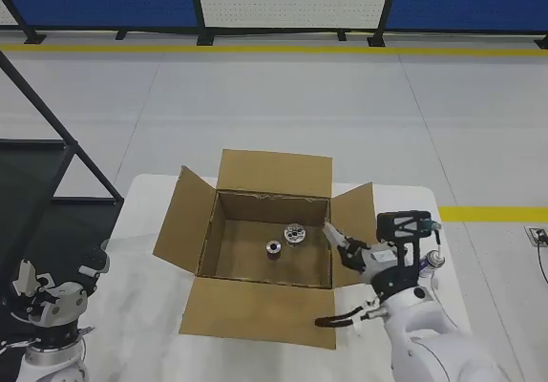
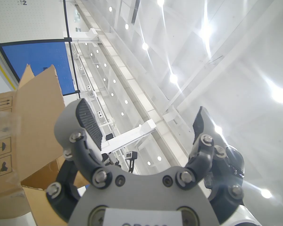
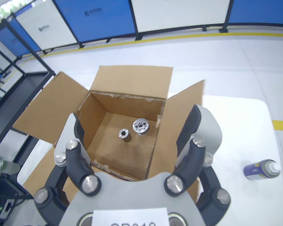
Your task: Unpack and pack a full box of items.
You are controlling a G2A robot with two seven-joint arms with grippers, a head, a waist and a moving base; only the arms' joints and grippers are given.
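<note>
Right gripper, spread wide, hovers at a flap of the box; two metal parts inside, spray can on the table; left gripper also spread.

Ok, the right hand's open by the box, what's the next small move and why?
Probably move the right hand right, away from the box, toward the spray can: the hand is open and empty above the rim, and that can stands on the table outside the box.

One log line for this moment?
box: open, small metal part and bigger metal part inside | right fingers: open, empty, by box | left fingers: open, empty
</note>
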